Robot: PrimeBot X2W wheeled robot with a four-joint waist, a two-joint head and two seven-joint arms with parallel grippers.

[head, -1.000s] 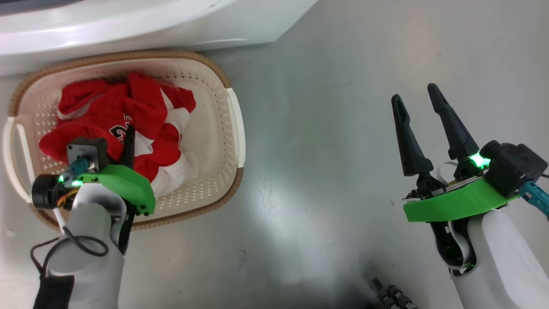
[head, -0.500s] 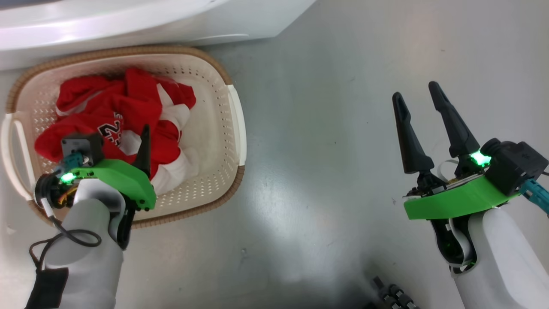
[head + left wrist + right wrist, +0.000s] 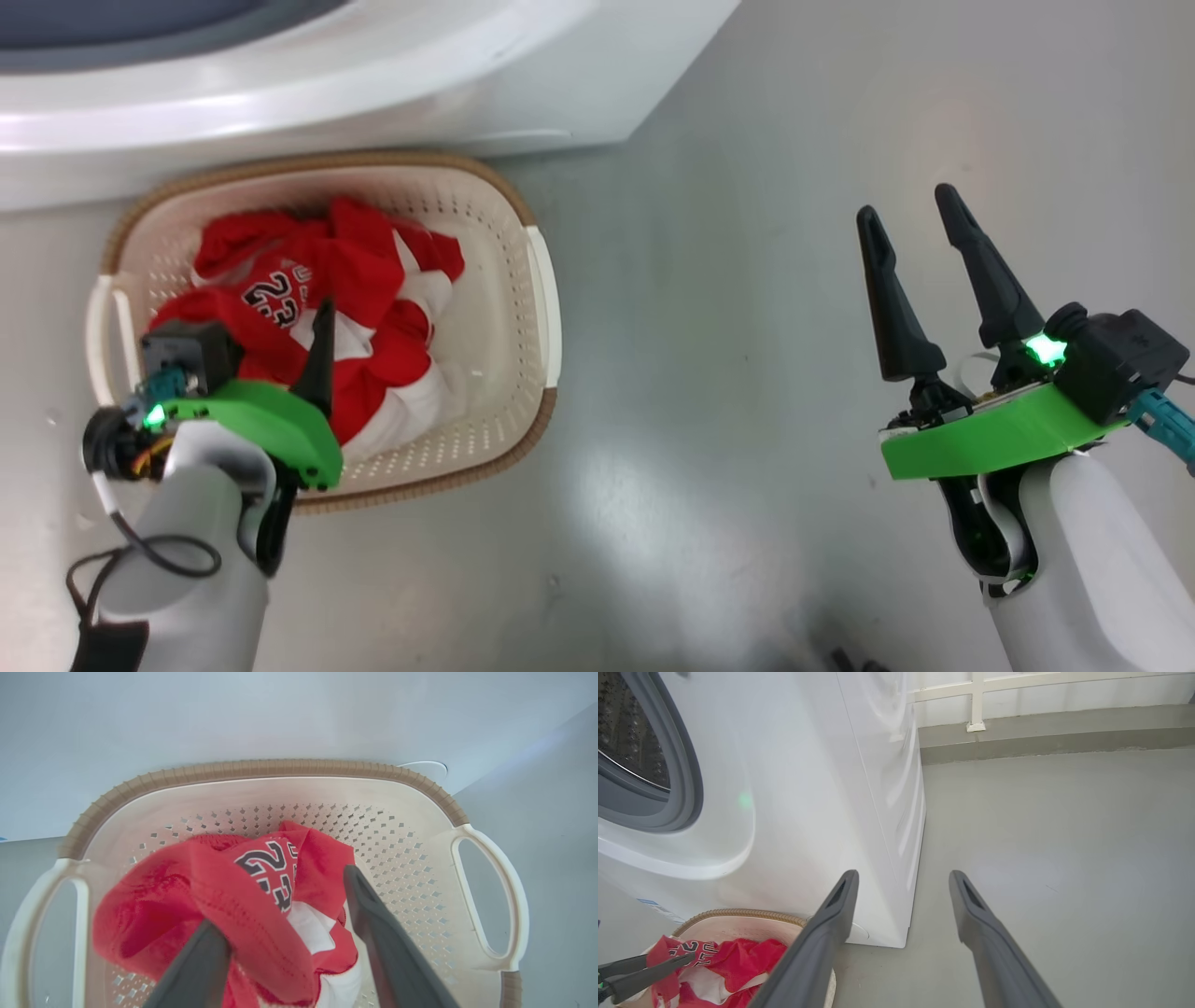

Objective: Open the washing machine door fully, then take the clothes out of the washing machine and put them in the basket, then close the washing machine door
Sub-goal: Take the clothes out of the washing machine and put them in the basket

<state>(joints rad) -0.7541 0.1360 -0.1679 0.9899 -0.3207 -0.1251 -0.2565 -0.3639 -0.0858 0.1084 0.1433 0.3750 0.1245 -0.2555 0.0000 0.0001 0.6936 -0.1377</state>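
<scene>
There is one washing machine (image 3: 808, 788) and one basket (image 3: 499, 280) with two side handles (image 3: 518, 914). The clothes (image 3: 355, 271) form one red heap, its garments too tangled to count. Two grippers show, left gripper (image 3: 280, 898) and right gripper (image 3: 906, 203), each with two-fingered jaws.

Laundry corner or utility room, plain and bare. A white front-loading washing machine (image 3: 822, 788) is standing directly on a smooth grey floor (image 3: 1064, 835), with its grey rubber gasket (image 3: 689, 779) ringing a perforated steel drum (image 3: 630, 737). A cream perforated basket (image 3: 541, 289) is sitting on the floor just in front of the machine, holding red clothes (image 3: 364, 271). Behind, a white wall (image 3: 1064, 695) is running above a low grey ledge (image 3: 1064, 730), with a white post (image 3: 976, 700) standing on it. Light is glaring off the floor. Home or test room, cannot tell.
</scene>
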